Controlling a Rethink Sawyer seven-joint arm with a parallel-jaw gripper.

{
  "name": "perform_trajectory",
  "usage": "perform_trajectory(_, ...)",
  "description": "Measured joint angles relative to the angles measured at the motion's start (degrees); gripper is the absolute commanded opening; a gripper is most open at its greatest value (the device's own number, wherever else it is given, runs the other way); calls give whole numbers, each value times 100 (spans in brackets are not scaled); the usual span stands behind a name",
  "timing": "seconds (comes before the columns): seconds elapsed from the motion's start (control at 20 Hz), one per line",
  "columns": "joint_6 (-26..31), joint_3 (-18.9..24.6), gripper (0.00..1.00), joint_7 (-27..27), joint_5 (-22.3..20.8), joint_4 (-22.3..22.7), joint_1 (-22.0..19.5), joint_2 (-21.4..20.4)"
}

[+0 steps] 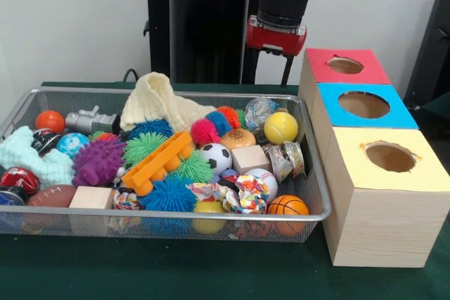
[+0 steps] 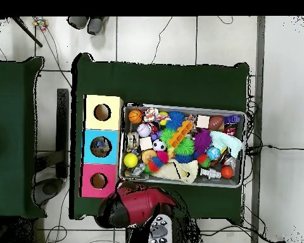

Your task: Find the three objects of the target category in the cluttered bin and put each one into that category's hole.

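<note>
Green-covered tabletop [image 1: 211, 272] carries everything. Largest item on it: a wire mesh bin [image 1: 162, 217], long side running along the tabletop, packed full.

Beside the bin's short end, just apart from it, a row of three wooden boxes, each with a round hole on top: yellow-topped box [image 1: 383, 201] toward one tabletop edge, blue-topped box [image 1: 362, 107] in the middle, red-topped box [image 1: 344, 67] toward the robot's edge. In the overhead view the blue-topped box's hole shows something inside; what it is cannot be told.

Robot arm [image 1: 285, 5], red and black, hangs above the tabletop's robot-side edge, near the red-topped box, clear of the bin. Gripper in sight below the arm's red wrist; the fingers are apart.

Bin contents, big to small: cream knit cloth [image 1: 158, 103] heaped at the bin's robot-side wall; orange plastic rack [image 1: 158, 163] mid-bin; purple spiky ball [image 1: 98, 161]; blue spiky ball [image 1: 169, 194]; wooden cube [image 1: 249, 158]; soccer ball [image 1: 216, 157]; yellow tennis ball [image 1: 280, 128] near the box end; small basketball [image 1: 287, 206] in the bin corner nearest the yellow-topped box.
</note>
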Motion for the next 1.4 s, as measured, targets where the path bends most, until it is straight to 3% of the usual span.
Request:
perform_trajectory(0.5, -257, -120, 100, 0, 2, -14, 135, 482)
perform_trajectory(1.4, -436, -235, 100, 0, 6, -17, 100, 710)
